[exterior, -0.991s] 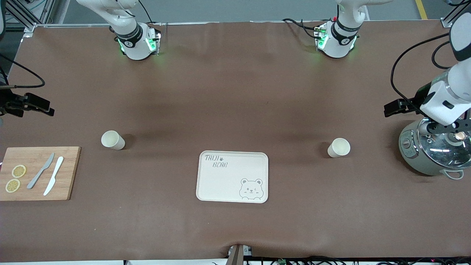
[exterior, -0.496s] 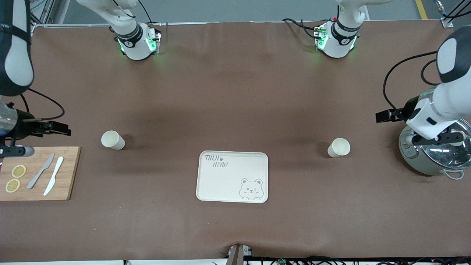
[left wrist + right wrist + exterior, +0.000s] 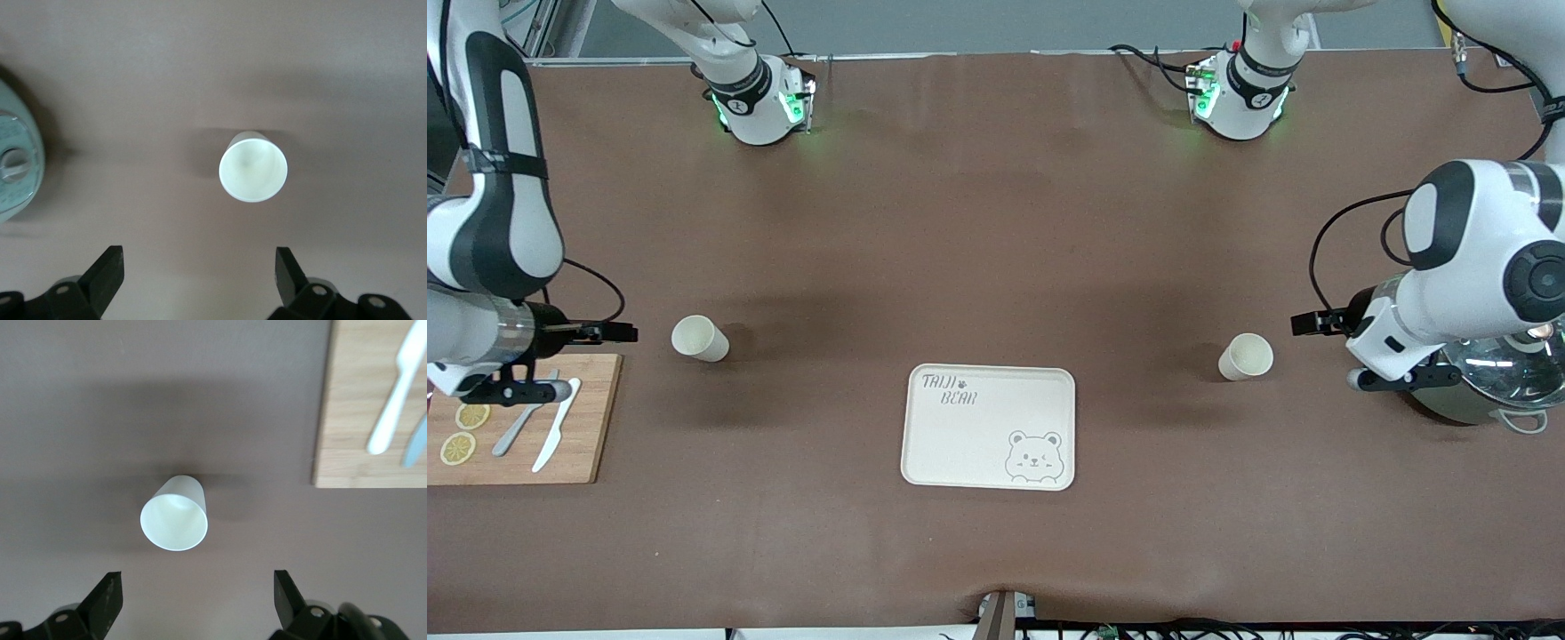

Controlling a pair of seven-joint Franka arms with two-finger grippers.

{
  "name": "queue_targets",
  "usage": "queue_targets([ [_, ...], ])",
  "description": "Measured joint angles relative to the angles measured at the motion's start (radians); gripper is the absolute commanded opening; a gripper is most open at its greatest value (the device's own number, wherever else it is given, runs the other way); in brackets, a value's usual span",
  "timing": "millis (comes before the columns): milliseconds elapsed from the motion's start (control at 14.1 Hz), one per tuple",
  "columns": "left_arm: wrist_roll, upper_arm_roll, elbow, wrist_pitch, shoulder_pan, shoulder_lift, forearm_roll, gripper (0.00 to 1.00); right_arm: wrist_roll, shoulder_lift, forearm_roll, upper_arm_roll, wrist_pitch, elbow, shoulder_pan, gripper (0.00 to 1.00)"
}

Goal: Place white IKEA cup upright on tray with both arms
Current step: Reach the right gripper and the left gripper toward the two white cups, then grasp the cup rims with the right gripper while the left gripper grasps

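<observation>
Two white cups stand open side up on the brown table. One cup is toward the right arm's end and shows in the right wrist view. The other cup is toward the left arm's end and shows in the left wrist view. The cream bear tray lies between them, nearer the front camera, with nothing on it. My right gripper is open and empty still high above its cup's level. My left gripper is open and empty still high above the other cup's level.
A wooden cutting board with two knives and lemon slices lies under the right arm's wrist. A grey cooker with a glass lid stands under the left arm.
Both arms have swung in from the table's ends toward the middle. Each open gripper is now much closer to its cup. The cups and tray have not moved.
</observation>
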Motion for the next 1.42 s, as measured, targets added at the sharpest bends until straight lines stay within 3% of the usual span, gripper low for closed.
queue_targets([
  [142,0.0,-0.002,-0.068,0.087,0.0,-0.001,0.0,1.0,0.004,0.0,0.001,0.004,0.062,-0.071,0.001,0.94],
  [283,-0.001,-0.002,-0.129,0.163,0.001,-0.001,-0.001,1.0,0.008,-0.001,0.001,0.003,0.118,-0.122,0.0,0.72],
  [496,-0.002,-0.002,-0.215,0.281,0.003,0.003,-0.001,1.0,0.011,-0.005,0.002,0.003,0.258,-0.231,0.0,0.62],
  [637,-0.002,-0.002,-0.247,0.335,0.003,0.015,-0.001,0.97,0.018,-0.006,0.003,0.003,0.363,-0.308,0.0,0.44],
  [708,-0.002,-0.002,-0.253,0.356,0.003,0.025,-0.001,0.9,0.034,-0.006,0.004,0.003,0.405,-0.341,0.0,0.33],
  [850,-0.002,-0.003,-0.255,0.39,0.003,0.048,-0.001,0.81,0.078,-0.007,0.005,0.007,0.446,-0.378,0.004,0.0],
  [1204,-0.001,-0.003,-0.253,0.462,0.004,0.1,-0.001,0.58,0.1,-0.01,0.005,0.009,0.455,-0.384,0.008,0.0],
  [1416,-0.001,-0.003,-0.252,0.485,0.004,0.119,-0.001,0.27,0.101,-0.013,0.005,0.008,0.456,-0.383,0.008,0.0],
])
